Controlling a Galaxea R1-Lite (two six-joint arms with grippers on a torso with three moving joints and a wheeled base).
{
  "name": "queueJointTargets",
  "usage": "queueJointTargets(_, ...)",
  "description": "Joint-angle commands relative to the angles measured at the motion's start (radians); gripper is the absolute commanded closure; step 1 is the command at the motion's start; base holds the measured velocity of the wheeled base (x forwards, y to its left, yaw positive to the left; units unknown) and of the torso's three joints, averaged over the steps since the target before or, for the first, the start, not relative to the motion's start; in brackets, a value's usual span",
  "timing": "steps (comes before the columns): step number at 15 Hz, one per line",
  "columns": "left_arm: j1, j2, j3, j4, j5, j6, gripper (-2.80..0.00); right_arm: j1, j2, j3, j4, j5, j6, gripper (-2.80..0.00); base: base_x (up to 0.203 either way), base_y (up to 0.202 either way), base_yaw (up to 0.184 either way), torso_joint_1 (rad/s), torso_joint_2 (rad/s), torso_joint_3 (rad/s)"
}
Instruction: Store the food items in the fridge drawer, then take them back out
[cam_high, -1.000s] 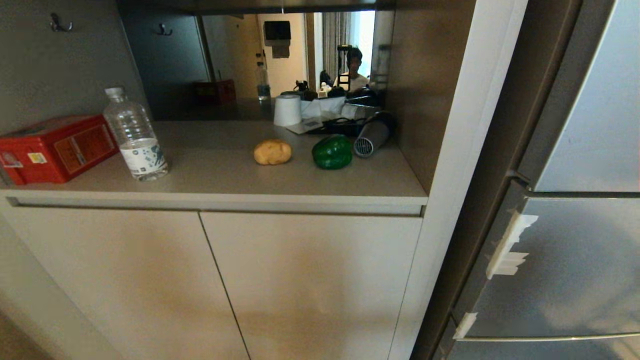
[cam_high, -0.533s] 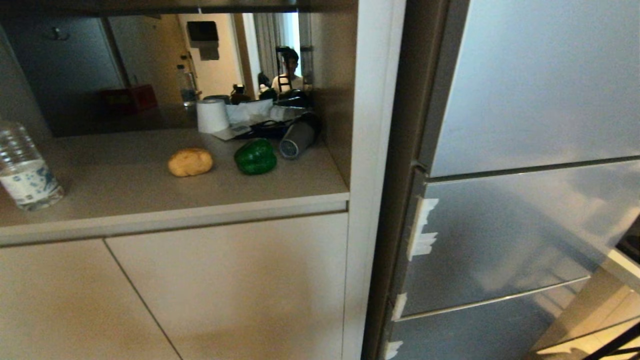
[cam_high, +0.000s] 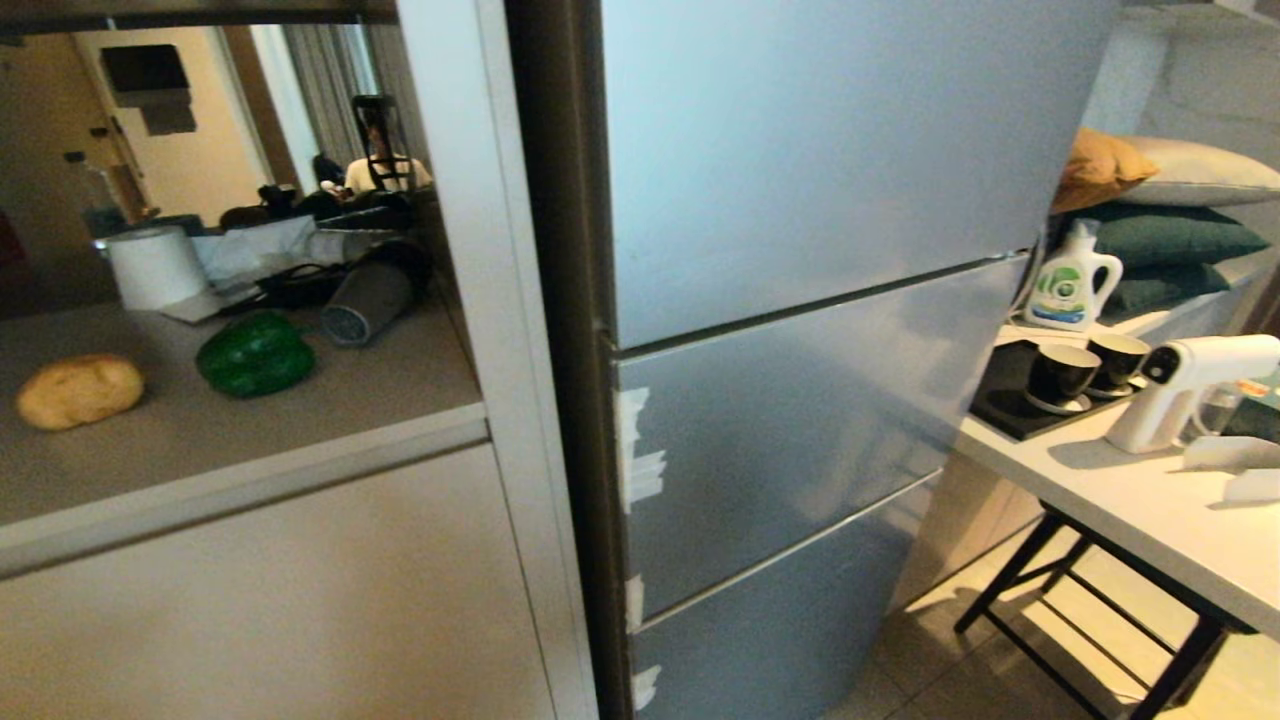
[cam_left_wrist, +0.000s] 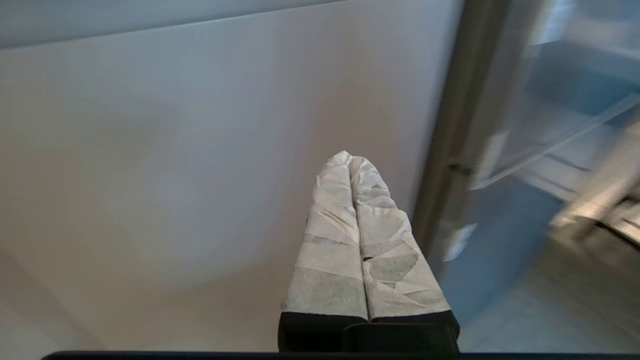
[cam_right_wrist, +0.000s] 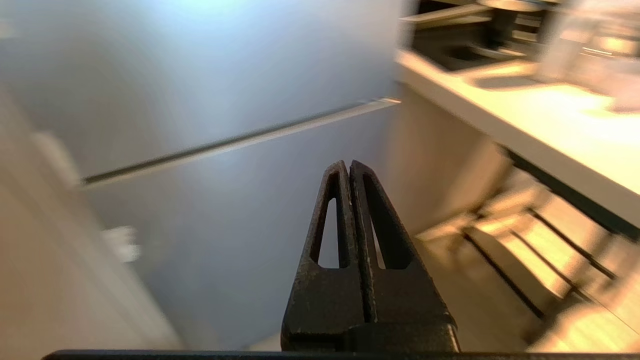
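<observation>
While the big silver-grey fridge (cam_high: 800, 330) is filling the head view with its doors shut, the shiny, lumpy green pepper (cam_high: 255, 353) and the round tan potato lump (cam_high: 80, 391) are sitting side by side on the beige worktop (cam_high: 300, 420) to its left. No drawer is showing, so a door needs opening first, I think.

Seen from the left wrist, the white-wrapped left end effector (cam_left_wrist: 348, 159) is pressing closed, gripping nothing.

Seen from the right wrist, the black right end effector (cam_right_wrist: 348, 166) is closed and empty too, pointing at the fridge.
</observation>
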Motion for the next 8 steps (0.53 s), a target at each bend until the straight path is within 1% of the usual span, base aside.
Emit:
queueJointTargets(1, 0.0, 0.001, 0.011, 0.0, 0.0, 0.0, 0.0, 0.0, 0.0, 0.0, 0.0, 0.0, 0.0, 0.0, 0.003, 0.007, -0.179, 0.007, 0.01, 0.004)
queueJointTargets(6, 0.0, 0.0, 0.011, 0.0, 0.0, 0.0, 0.0, 0.0, 0.0, 0.0, 0.0, 0.0, 0.0, 0.0, -0.001, 0.008, -0.174, 0.002, 0.0, 0.003)
queueJointTargets(8, 0.0, 0.001, 0.011, 0.0, 0.0, 0.001, 0.0, 0.0, 0.0, 0.0, 0.0, 0.0, -0.001, 0.0, 0.001, 0.005, -0.141, -0.002, 0.01, 0.001)
